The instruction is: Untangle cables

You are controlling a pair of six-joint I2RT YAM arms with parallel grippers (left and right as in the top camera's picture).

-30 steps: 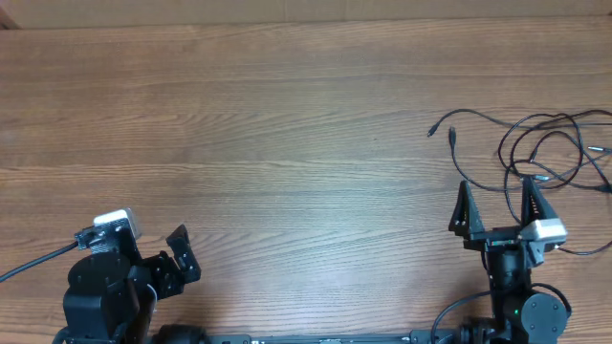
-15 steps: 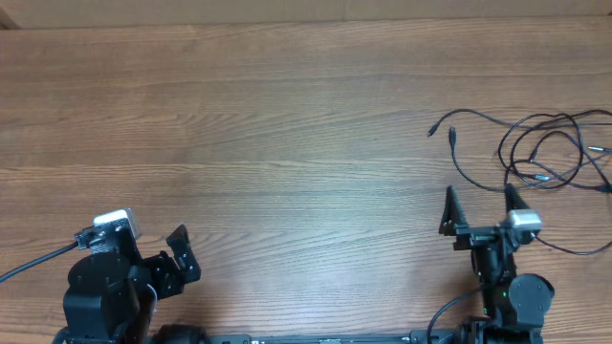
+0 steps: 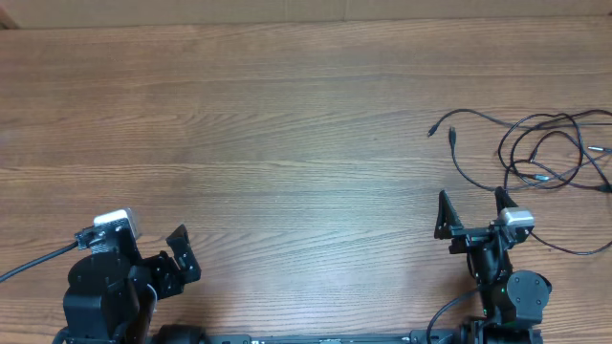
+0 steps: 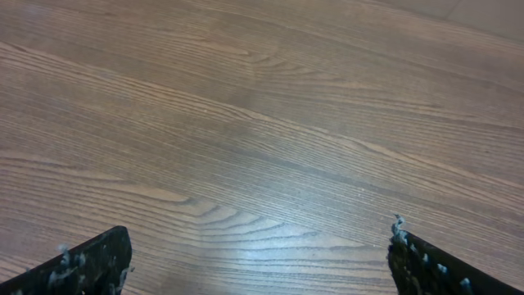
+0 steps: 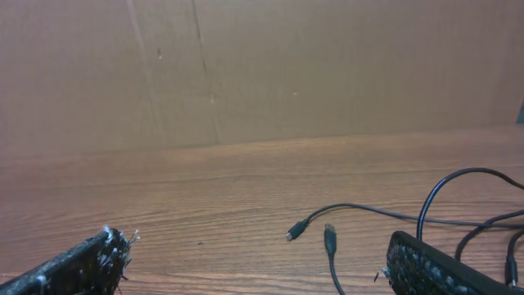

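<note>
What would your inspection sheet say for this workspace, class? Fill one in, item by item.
Surface: wooden table, bare grain.
Job's things: thin black cables looped in a tangle far right; two plug ends lie free to its left.
Clutter: nothing seen.
Grippers: left gripper open, empty; right gripper open, empty.
Cables: thick arm wire beside left base.
Surroundings: cardboard wall behind table.

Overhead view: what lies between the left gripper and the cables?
Only bare wooden table lies between the left gripper and the cables, as the overhead view shows.
</note>
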